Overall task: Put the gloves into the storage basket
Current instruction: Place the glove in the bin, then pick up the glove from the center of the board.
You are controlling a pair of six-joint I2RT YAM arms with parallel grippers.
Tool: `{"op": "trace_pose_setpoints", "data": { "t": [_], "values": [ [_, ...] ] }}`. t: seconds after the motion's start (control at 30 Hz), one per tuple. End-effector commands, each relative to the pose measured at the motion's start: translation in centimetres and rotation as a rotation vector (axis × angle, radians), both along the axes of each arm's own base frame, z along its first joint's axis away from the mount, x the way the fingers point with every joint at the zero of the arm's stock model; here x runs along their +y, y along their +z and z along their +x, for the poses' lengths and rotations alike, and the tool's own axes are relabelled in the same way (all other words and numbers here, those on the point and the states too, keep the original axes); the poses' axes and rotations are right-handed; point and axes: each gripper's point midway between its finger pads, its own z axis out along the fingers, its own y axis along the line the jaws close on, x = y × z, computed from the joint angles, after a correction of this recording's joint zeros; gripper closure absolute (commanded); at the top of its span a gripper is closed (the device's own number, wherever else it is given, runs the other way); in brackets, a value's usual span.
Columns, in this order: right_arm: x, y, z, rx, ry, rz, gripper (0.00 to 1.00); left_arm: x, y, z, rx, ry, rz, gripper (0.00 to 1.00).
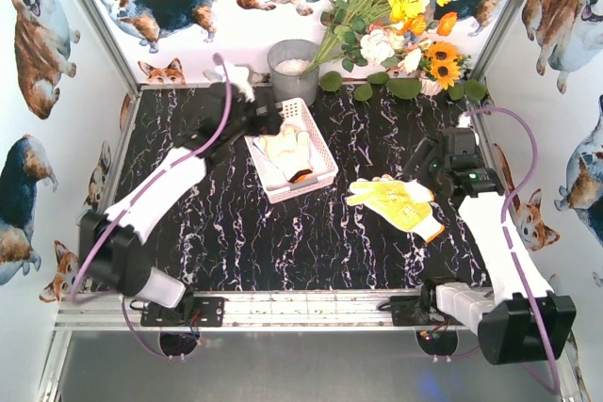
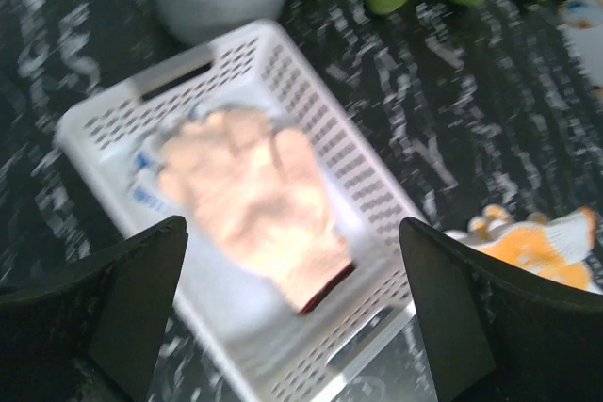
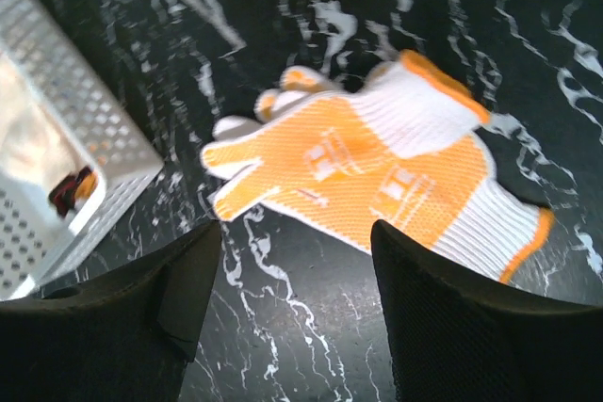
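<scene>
Roughly partway through, I'd say. The storage basket point(image 1: 320, 138) sits left of centre toward the far side of the table point(image 1: 236, 233). A cream glove point(image 1: 285, 151) lies flat inside it, with its dark-orange cuff toward the near end. In the left wrist view something white with blue marks peeks out from under it. Could be another glove, but it's too blurry to call. The left gripper point(image 2: 292, 233) hangs right over the basket with its jaws spread wide and nothing between them, so I'd count that glove as delivered.

What's left is the yellow gloves point(image 1: 400, 202). They look like two overlapping gloves with orange trim at the cuffs, lying on the table right of the basket and apart from it. The right gripper point(image 3: 292, 242) hovers just above them, jaws partly open, holding nothing and not touching them. My guess is the next job is dropping onto those, pinching them and carrying them left into the basket. I can't spot any other loose gloves.
</scene>
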Motion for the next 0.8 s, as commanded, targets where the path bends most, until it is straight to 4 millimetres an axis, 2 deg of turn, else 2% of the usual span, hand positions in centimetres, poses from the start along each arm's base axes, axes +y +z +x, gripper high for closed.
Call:
{"op": "trace_pose_setpoints", "data": {
  "t": [0.0, 0.07, 0.1, 0.17, 0.3, 0.4, 0.6, 0.77],
  "values": [
    [-2.7, -0.8, 1.4, -0.005, -0.197, 0.029, 0.32, 6.6, -4.1, -3.7, 0.118, 0.114, 0.186, 0.07],
    [-3.9, -1.5, 1.9, 0.013, -0.279, 0.014, 0.28, 8.9, -4.4, -5.1, 0.131, 0.149, 0.228, 0.03],
    [-4.4, -2.5, 2.2, 0.046, -0.315, 0.001, 0.26, 10.0, -4.5, -5.8, 0.135, 0.169, 0.247, 0.01],
    [-5.6, -3.2, 2.7, 0.071, -0.372, -0.019, 0.25, 12.0, -4.4, -6.8, 0.139, 0.210, 0.275, 0.00],
    [-7.3, -3.9, 4.0, 0.070, -0.446, -0.084, 0.24, 14.5, -3.8, -8.2, 0.115, 0.267, 0.294, 0.00],
    [-8.5, -5.4, 4.4, 0.122, -0.467, -0.155, 0.24, 15.3, -3.5, -8.8, 0.095, 0.278, 0.314, 0.00],
    [-9.6, -6.5, 4.7, 0.234, -0.412, -0.280, 0.25, 15.8, -4.0, -9.0, 0.071, 0.270, 0.330, 0.00],
    [-8.0, -7.9, 6.2, 0.268, -0.284, -0.248, 0.27, 15.2, -4.9, -8.8, 0.073, 0.231, 0.337, 0.00]
  ]
}}
